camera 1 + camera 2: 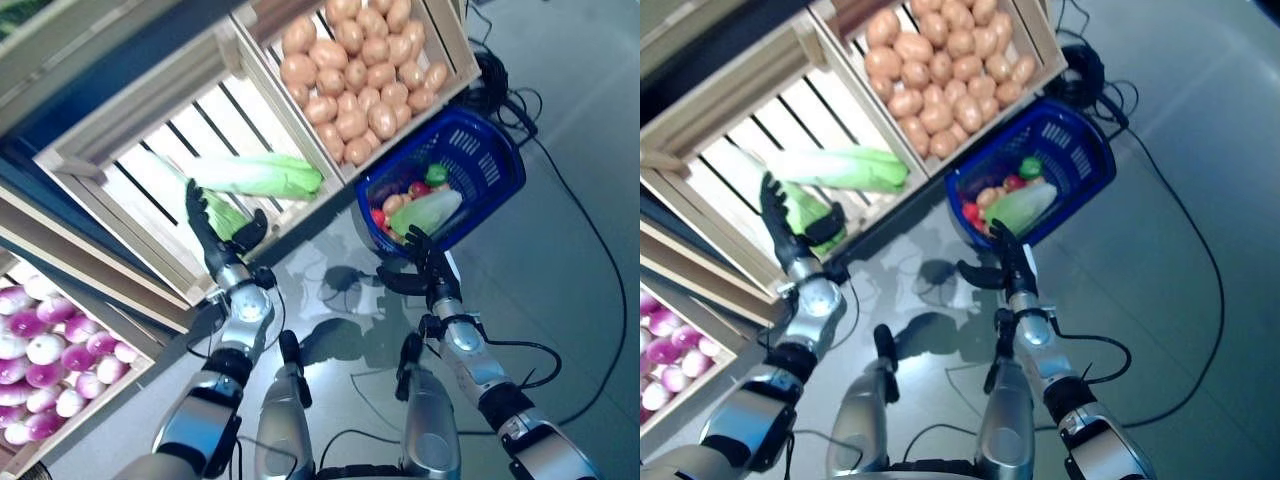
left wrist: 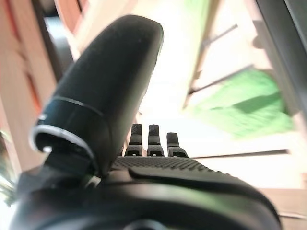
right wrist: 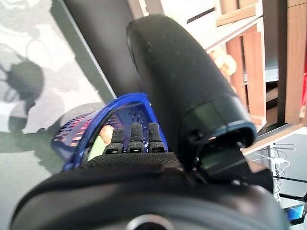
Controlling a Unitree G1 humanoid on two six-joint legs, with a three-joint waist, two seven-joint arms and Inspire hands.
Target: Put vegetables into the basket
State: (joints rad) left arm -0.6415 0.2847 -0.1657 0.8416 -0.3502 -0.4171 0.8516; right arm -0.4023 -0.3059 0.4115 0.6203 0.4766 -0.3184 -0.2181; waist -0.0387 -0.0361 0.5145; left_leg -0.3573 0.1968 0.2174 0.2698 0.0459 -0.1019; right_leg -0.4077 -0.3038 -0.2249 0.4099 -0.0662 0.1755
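A blue plastic basket stands on the floor and holds a pale green cabbage, several potatoes, red vegetables and a green one. My right hand hovers open just in front of the basket's near rim, holding nothing. In the slatted wooden crate lie a long green cabbage and a second long one. My left hand is open at the crate's front, its straight fingers and thumb on either side of the second one; no grasp shows. The green cabbage lies past its fingers.
A wooden crate full of potatoes stands behind the basket. At lower left another crate holds purple-and-white turnips. The grey floor opens to the right.
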